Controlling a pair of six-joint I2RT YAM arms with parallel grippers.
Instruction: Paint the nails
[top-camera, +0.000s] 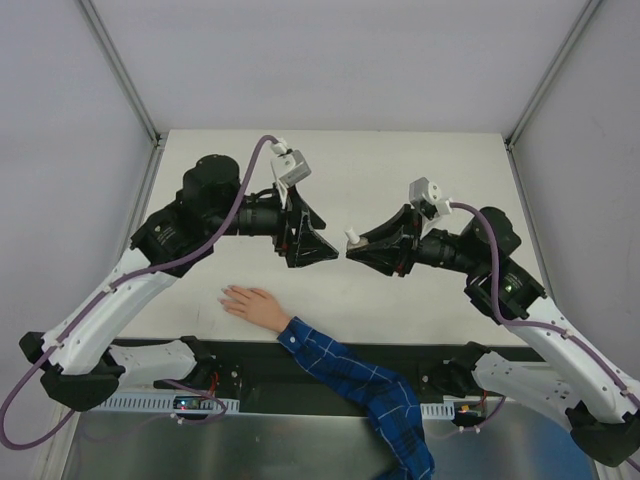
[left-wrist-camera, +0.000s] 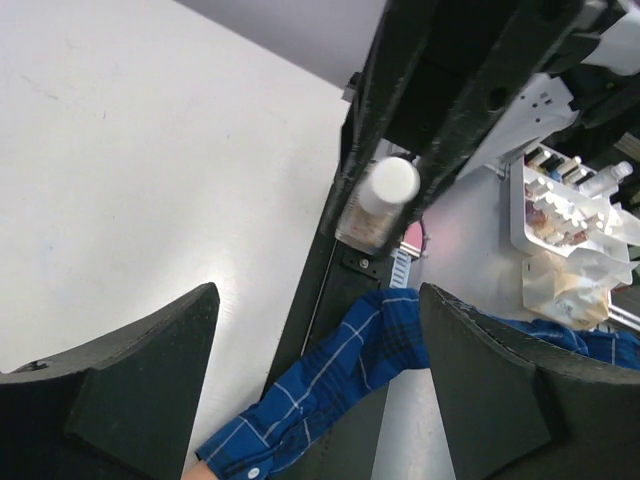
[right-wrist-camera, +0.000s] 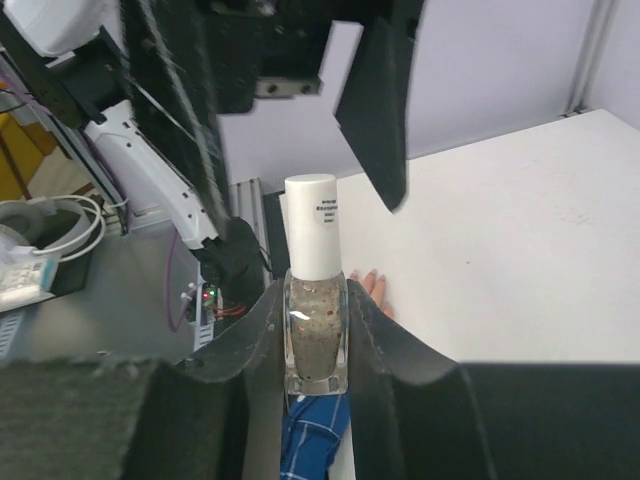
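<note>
Arms number two, and their grippers meet tip to tip above the middle of the white table (top-camera: 400, 180). One hand (top-camera: 250, 302) lies flat at the table's near edge, left of centre, with its fingers pointing left. One blue plaid sleeve (top-camera: 350, 375) runs from it toward the near right.

The nails (top-camera: 226, 296) sit at the left ends of those fingers. From the top view they are small but look pale and pinkish. In the right wrist view only the fingertips peep out beside the right gripper, just far of it.

The right gripper (right-wrist-camera: 315, 345) is closed on the single bottle (right-wrist-camera: 315, 330), one finger pressed to each glass side. The bottle is small and clear, and its contents are speckled. Its one white cap (right-wrist-camera: 310, 225) points left toward the other arm.

The left gripper (left-wrist-camera: 318, 330) stands with its two fingers spread wide and nothing clasped between them. The cap lies just in front of that gap, and I cannot tell whether it touches either finger.

Off the table, past the near right, one white tray (left-wrist-camera: 520, 215) holds several small bottles, too blurred to count.
</note>
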